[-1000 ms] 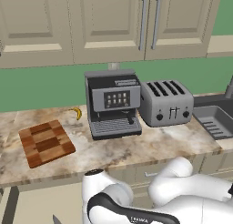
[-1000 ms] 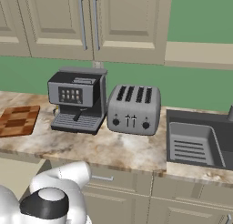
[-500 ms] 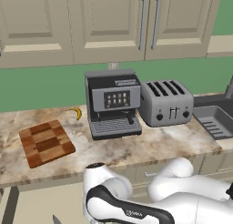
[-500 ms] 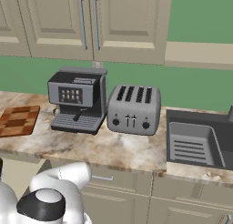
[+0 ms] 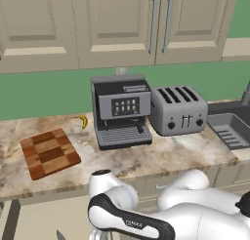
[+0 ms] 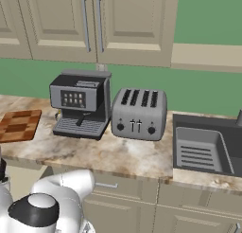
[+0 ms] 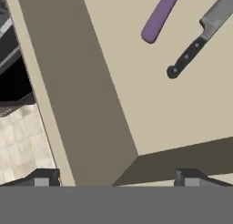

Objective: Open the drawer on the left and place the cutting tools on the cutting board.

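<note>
Drawer (image 7: 136, 95) open, purple tool (image 7: 159, 16) and knife (image 7: 200, 34) cut off at frame edge, end effector (image 7: 116, 177) released.

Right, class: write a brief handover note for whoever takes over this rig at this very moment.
Pincer: open, holding nothing, looking down into the drawer.
Drawer: already open. Inside lie a purple-handled tool and a black-handled knife, apart from each other, both partly cut off by the frame.
Cutting board: on the counter left of the coffee machine, nothing on it.
Done: drawer opened.
Left: grasp each tool and put it on the board.
</note>
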Tool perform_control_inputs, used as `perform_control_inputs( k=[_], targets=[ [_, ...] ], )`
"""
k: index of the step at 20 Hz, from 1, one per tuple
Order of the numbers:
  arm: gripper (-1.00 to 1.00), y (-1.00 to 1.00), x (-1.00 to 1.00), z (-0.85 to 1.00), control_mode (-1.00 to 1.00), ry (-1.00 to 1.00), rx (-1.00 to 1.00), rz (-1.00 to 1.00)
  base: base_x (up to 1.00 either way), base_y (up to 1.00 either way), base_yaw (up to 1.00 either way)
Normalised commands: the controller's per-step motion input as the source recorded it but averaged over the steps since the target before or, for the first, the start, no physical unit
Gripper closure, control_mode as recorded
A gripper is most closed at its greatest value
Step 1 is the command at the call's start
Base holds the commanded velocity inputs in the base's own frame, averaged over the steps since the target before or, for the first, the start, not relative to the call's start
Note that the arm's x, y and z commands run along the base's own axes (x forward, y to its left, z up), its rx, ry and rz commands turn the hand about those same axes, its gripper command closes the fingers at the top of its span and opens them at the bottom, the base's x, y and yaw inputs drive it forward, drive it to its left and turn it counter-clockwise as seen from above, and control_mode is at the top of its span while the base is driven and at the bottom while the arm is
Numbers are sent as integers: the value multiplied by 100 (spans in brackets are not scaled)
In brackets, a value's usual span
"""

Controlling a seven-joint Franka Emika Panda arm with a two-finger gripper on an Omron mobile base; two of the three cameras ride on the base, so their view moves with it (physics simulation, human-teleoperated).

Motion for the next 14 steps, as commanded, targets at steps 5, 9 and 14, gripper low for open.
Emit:
perform_control_inputs(
  k=[5,9,14],
  targets=[
    [-100,25,7,-15,-100,0,-15,-19,0,0,0],
    [-100,28,12,-16,-100,0,-15,-16,0,0,0],
    [-100,13,24,-20,-100,0,-10,-7,0,0,0]
  ],
)
